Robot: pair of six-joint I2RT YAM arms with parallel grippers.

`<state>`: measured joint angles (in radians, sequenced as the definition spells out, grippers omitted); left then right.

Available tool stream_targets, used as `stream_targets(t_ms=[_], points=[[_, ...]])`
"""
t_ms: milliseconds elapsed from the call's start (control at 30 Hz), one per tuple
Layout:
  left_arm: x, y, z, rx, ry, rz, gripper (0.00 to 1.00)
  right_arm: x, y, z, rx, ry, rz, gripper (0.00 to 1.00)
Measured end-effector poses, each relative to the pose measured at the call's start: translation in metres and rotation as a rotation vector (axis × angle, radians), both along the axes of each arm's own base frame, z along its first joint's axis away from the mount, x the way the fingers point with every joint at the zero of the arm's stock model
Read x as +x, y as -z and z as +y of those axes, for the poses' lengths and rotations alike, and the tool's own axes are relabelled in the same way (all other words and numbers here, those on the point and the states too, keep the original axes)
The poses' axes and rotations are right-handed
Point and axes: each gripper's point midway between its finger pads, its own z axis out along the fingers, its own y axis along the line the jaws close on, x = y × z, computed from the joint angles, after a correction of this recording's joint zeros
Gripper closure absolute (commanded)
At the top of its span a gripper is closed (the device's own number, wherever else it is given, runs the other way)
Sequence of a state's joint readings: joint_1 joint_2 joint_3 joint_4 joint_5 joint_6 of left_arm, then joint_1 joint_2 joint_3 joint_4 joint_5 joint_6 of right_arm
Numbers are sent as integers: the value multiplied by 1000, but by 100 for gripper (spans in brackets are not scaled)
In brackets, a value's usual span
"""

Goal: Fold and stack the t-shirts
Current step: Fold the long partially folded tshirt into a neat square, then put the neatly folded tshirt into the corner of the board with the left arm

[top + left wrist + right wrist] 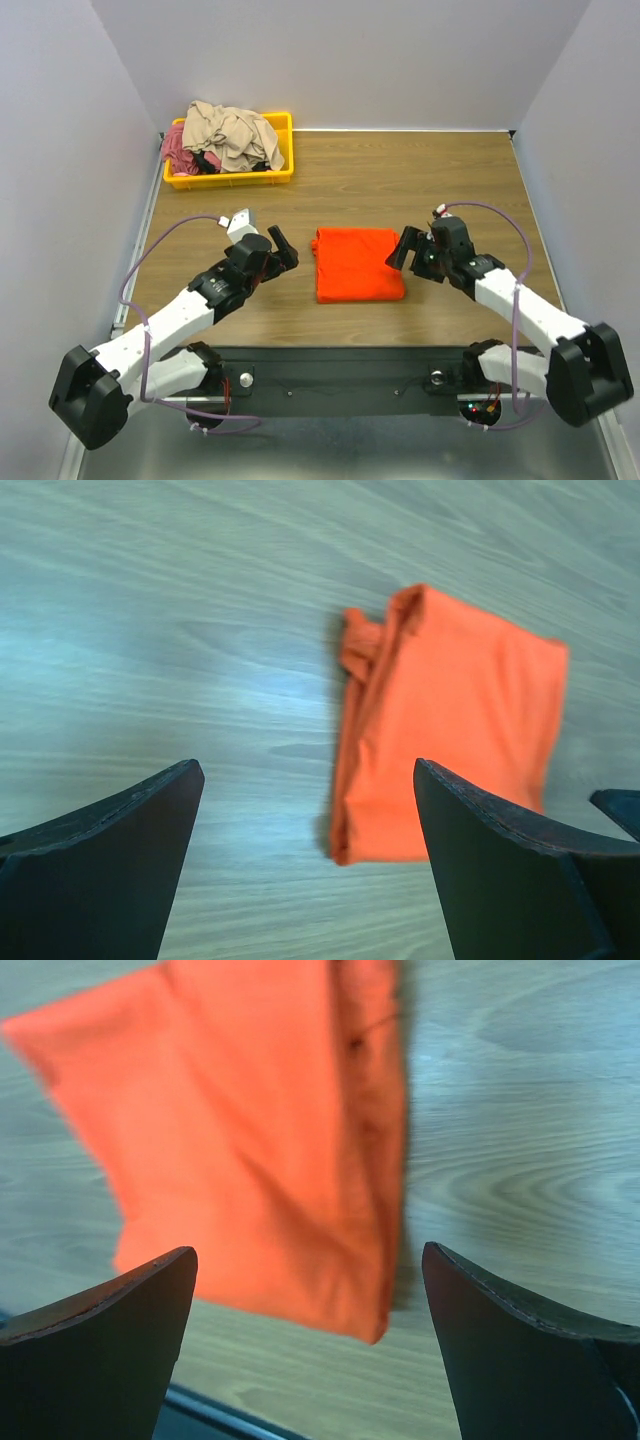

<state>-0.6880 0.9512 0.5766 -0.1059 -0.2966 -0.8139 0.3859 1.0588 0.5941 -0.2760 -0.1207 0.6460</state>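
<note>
The orange t-shirt (357,263) lies folded in the middle of the table (450,170), so 1 fold seems finished. The left gripper (285,250) and right gripper (402,250) hang beside it, jaws apart, holding nothing. The next move is probably to reach onto the right edge of the orange t-shirt with the right gripper.

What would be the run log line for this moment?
folded orange-red cloth t-shirt: flat on wooden table | left end effector: open, empty | right end effector: open, empty
</note>
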Motion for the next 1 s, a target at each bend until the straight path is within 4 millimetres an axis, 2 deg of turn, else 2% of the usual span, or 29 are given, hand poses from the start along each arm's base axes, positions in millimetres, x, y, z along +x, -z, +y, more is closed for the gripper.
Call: stream_targets(t_ms=[100,233,367,433,533,567,633,867,1000], points=[[-3,9,12,34,-36,29,1,7,20,-5,-72,14,63,1],[-9,15,20,43,-49,43,1,17,43,-9,-149,25,131,6],[-14,25,26,53,-59,63,1,26,58,-7,-196,20,159,28],[-15,28,27,56,-62,70,1,30,67,-5,-213,20,176,34],[-16,31,30,58,-68,76,1,41,68,2,-219,15,159,45],[-16,32,32,59,-73,77,1,43,69,5,-224,11,158,53],[-17,33,33,60,-75,79,1,45,71,9,-232,4,156,63],[-17,28,37,50,-88,68,1,52,73,27,-239,-16,136,75],[-17,27,38,49,-93,64,1,55,74,39,-214,-11,123,78]])
